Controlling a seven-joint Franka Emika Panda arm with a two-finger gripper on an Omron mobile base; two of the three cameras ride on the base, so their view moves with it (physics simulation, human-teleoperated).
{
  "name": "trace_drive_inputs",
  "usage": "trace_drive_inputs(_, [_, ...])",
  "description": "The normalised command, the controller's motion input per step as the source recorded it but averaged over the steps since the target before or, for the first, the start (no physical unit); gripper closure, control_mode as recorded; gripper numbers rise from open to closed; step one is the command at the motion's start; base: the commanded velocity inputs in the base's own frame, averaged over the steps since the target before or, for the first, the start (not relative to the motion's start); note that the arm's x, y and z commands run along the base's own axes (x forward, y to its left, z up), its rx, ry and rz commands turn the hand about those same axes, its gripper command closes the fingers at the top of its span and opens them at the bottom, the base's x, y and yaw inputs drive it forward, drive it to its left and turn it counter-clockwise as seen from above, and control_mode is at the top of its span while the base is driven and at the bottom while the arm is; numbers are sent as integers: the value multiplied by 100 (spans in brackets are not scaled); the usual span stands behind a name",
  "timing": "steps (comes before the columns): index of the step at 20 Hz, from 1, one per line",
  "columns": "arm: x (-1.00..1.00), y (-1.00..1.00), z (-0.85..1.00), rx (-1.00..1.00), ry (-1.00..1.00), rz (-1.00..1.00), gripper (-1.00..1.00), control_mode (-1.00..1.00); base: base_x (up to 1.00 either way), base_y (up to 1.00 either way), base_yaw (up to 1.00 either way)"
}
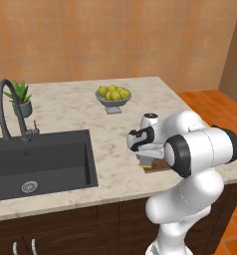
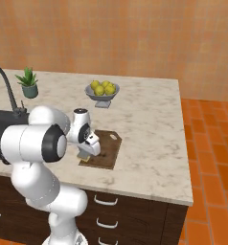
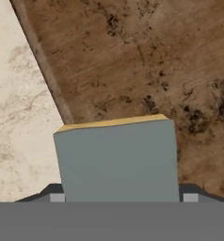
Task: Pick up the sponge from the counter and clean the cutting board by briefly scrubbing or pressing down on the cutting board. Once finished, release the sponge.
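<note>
Spanning the frame, counter, marbled beige over dark cabinets. Lying on it right of the sink, cutting board, dark brown, mottled. Behind the board, fruit bowl and small plant. Hovering over the board's near end, gripper, fingers clamped on the sponge, grey-green face toward the camera.

The sponge sits at six o'clock between the fingertips, over the cutting board; the counter lies at nine.
</note>
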Motion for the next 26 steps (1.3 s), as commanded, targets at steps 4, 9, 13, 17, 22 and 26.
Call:
trace_drive_inputs(4, [37,0,0,0,-9,0,100,-100,0,0,0])
trace_drive_inputs(9, [47,0,-9,0,-9,0,100,-100,0,0,0])
trace_drive_inputs(13, [46,0,-9,0,-15,0,100,-100,0,0,0])
trace_drive_inputs(17, [49,0,-1,0,-20,0,100,-100,0,0,0])
trace_drive_inputs(22, [58,0,-6,0,-20,0,100,-100,0,0,0])
trace_drive_inputs(26, [59,0,-4,0,-19,0,100,-100,0,0,0])
